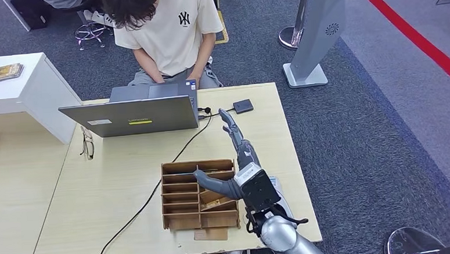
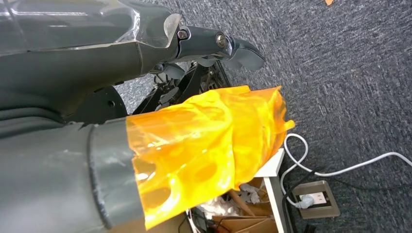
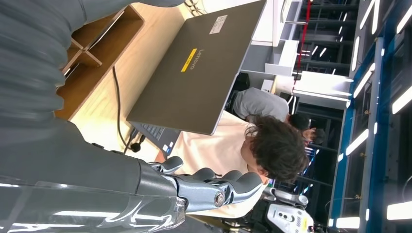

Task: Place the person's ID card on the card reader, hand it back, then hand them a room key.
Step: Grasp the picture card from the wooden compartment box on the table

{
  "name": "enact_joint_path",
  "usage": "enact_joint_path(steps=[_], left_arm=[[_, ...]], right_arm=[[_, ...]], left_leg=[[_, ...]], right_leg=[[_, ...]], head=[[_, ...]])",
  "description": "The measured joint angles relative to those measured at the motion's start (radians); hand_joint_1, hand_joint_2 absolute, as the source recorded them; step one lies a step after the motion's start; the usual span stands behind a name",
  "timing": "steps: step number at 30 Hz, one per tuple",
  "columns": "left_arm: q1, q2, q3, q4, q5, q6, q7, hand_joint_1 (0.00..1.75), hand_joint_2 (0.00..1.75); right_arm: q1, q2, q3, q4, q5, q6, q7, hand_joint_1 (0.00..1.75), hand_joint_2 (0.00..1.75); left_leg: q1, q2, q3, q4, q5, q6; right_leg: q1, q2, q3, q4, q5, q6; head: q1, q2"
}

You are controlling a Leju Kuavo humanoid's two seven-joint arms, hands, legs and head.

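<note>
Ok so rn your right hand (image 1: 243, 161) hangs over the right side of the wooden organizer (image 1: 163, 194), fingers (image 1: 229, 127) stretched out straight toward the far edge of the bench (image 1: 115, 191), thumb off to the side, grasping nothing afaict. I can't spot the ID card anywhere, so my guess is you're at the pickup or handover bit. Imo keep the palm flat and go slow toward the person (image 1: 171, 31) sitting behind the laptop (image 1: 135, 115), and don't clip the organizer walls or the black cable (image 1: 172, 159) that runs across the bench. The card reader (image 1: 243, 106) is the whitish flat device just right of the organizer, partly hidden by your right hand; it looks light, so it'll prob slide if you nudge it. A couple of brownish cards (image 1: 215, 198) sit tilted in the organizer's right slots, prob the room keys. Your left hand (image 2: 194, 145) hangs down by the floor wrapped in orange film; can't tell if it's clenched.
</note>
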Motion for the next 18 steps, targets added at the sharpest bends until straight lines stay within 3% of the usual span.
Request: enact_joint_path(steps=[18], left_arm=[[0.024,0.000,-0.066,-0.033,0.034,0.025,0.016,0.00,0.00]], right_arm=[[0.068,-0.002,0.012,-0.064,0.052,-0.016,0.032,0.00,1.75]], left_leg=[[0.000,0.000,0.000,0.000,0.000,0.000]], right_leg=[[0.000,0.000,0.000,0.000,0.000,0.000]], head=[[0.000,0.000]])
